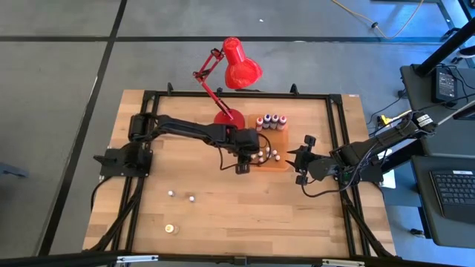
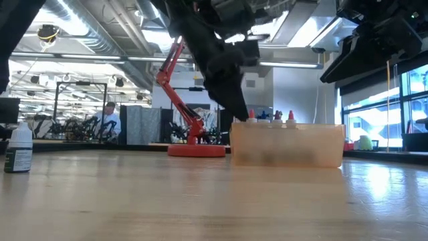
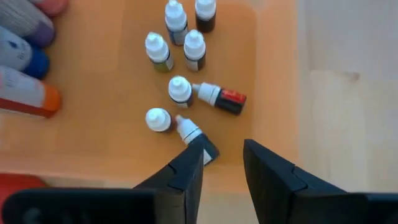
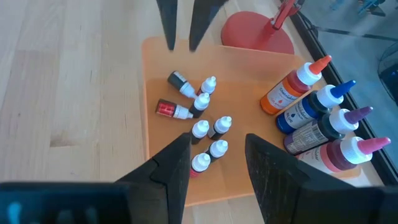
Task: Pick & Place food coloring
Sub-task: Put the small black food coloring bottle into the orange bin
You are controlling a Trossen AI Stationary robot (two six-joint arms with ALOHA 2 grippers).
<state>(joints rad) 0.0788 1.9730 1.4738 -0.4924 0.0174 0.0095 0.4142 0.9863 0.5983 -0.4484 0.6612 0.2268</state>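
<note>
Several tiny food coloring bottles (image 3: 180,90) with white caps are gathered on the orange tray (image 3: 112,68). Some stand, and two lie on their sides: one with a red label (image 3: 225,98) and a dark one (image 3: 189,132). My left gripper (image 3: 224,152) hangs open just above the tray's near-left part (image 1: 260,165), slanting down, with nothing between its fingers. My right gripper (image 4: 214,149) waits open beside the tray's right edge (image 1: 289,159), looking over the same bottles (image 4: 202,130). My left gripper has the lying dark bottle's body (image 3: 208,152) right at one fingertip (image 3: 193,165), which hides part of it. I cannot tell whether the finger touches it. The bottle lies flat on the tray, cap pointing away from the fingers.
Larger squeeze bottles (image 1: 272,121) stand in a row on the tray's far side. The red desk lamp (image 1: 234,70) stands just left of the tray. Two tiny bottles (image 1: 171,194) (image 1: 191,198) and a yellowish piece (image 1: 169,228) sit on the bare wood at the near left.
</note>
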